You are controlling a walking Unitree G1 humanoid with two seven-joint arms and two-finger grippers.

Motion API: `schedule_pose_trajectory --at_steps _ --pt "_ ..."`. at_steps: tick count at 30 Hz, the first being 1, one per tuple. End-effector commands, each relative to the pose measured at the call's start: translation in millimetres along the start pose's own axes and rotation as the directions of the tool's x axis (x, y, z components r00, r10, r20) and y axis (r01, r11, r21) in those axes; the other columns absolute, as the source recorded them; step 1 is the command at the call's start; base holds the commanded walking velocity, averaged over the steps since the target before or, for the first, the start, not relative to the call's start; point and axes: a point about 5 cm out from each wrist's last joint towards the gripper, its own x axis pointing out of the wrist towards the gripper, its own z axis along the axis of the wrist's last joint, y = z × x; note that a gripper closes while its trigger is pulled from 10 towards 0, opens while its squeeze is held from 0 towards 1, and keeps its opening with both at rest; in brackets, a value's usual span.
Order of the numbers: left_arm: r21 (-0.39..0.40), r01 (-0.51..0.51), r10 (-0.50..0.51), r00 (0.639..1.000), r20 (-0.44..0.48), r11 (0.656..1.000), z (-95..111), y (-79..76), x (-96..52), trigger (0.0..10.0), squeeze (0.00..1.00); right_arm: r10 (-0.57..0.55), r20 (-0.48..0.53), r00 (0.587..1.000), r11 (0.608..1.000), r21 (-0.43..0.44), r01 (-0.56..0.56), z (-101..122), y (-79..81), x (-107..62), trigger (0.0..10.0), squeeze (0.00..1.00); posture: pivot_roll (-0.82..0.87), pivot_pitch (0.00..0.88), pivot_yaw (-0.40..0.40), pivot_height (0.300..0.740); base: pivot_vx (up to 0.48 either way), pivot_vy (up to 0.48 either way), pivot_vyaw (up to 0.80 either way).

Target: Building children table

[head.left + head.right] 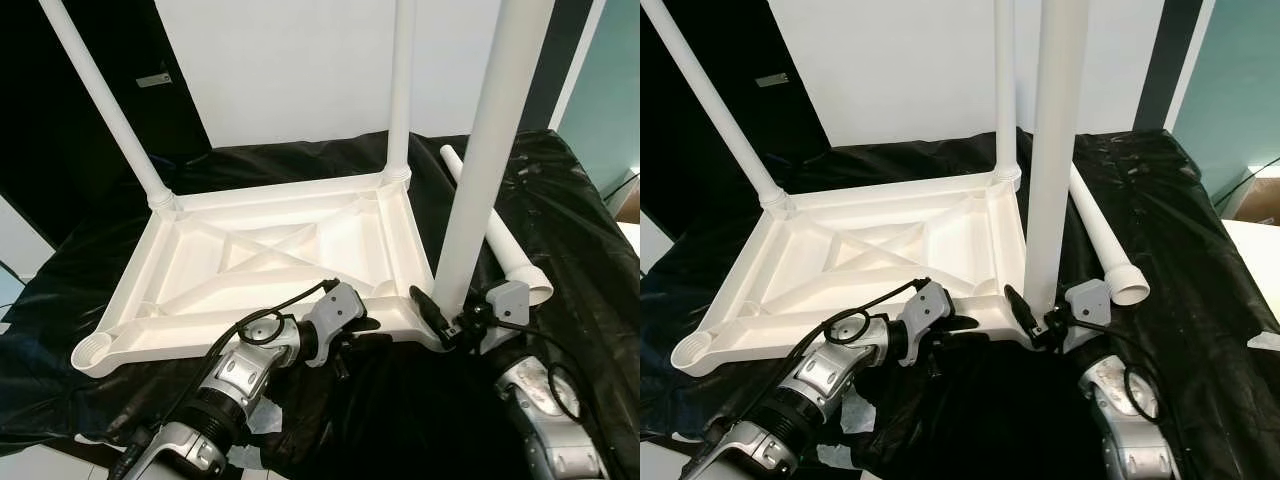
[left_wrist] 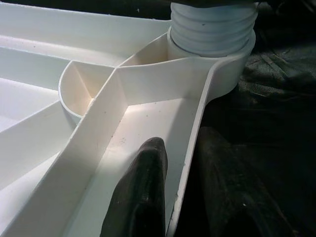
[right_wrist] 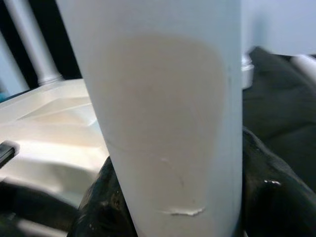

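**Third leg gripped at corner of upturned children's table**

Nearest the camera, left pincer (image 1: 352,338) clamped on the near rim of the inverted white tabletop (image 1: 270,255), one black finger (image 2: 140,197) inside the ribbed tray and the other outside the wall, beside the threaded socket (image 2: 212,29). Just to the right, right pincer (image 1: 448,322) closed around the base of an upright white table leg (image 1: 490,150), fingers wrapping both sides of the tube where it meets the near right corner. At the near left corner, an open round socket (image 1: 92,350) with no leg in it. Beneath everything, a surface draped in crumpled black plastic sheeting (image 1: 590,240). To the right of the tabletop, a loose fourth leg (image 1: 500,240) lying on the sheeting, flared end toward the camera. Farther back, two fitted legs, far left leg (image 1: 100,100) leaning outward and far right leg (image 1: 400,90) standing straight. Behind, a white wall (image 1: 280,60).
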Motion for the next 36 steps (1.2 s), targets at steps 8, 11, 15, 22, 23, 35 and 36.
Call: schedule_pose_trajectory --at_steps 8,11,15,22,23,35,36 --pt "-0.078 0.088 -0.095 0.99 -0.103 0.993 -28.3 -13.5 -1.9 10.0 0.0 -0.185 -0.044 0.982 0.983 -0.018 0.184 -4.1 -13.3 -4.6 0.0 0.0 -0.09 0.0 0.112 0.74 0.0 0.0 0.0" --pt "-0.075 0.088 -0.095 0.991 -0.098 0.993 -26.6 -13.1 0.3 10.0 0.0 -0.101 -0.076 0.992 0.995 -0.03 0.099 -6.9 -5.6 -1.2 10.0 0.0 -0.09 0.0 0.107 0.74 0.0 0.0 0.0" --pt "-0.076 0.089 -0.096 0.991 -0.097 0.993 -27.0 -13.9 0.9 10.0 0.0 0.036 -0.067 0.997 0.999 0.004 -0.036 -5.5 0.7 -0.7 10.0 1.0 -0.09 0.0 0.105 0.74 0.0 0.0 0.0" --pt "-0.084 0.086 -0.094 0.991 -0.098 0.993 -28.7 -14.3 1.5 10.0 0.0 0.313 -0.096 0.945 0.946 -0.058 -0.319 -2.9 -9.1 3.8 10.0 0.0 -0.1 0.0 0.109 0.74 0.0 0.0 0.0" --pt "-0.085 0.087 -0.095 0.991 -0.098 0.993 -28.9 -14.5 1.7 10.0 0.0 0.34 -0.096 0.936 0.935 -0.072 -0.347 -1.3 -12.7 6.0 10.0 0.0 -0.1 0.0 0.109 0.74 0.0 0.0 0.0" --pt "-0.084 0.093 -0.101 0.99 -0.097 0.992 -28.8 -16.0 1.5 10.0 0.0 0.523 -0.129 0.843 0.827 -0.162 -0.538 12.4 -34.0 15.5 0.0 0.0 -0.09 0.0 0.106 0.74 0.0 0.0 0.0" --pt "-0.085 0.092 -0.1 0.99 -0.096 0.992 -28.7 -16.4 1.4 10.0 0.0 0.563 -0.146 0.813 0.801 -0.144 -0.581 12.8 -34.3 13.5 0.0 0.0 -0.09 0.0 0.107 0.74 0.0 0.0 0.0"
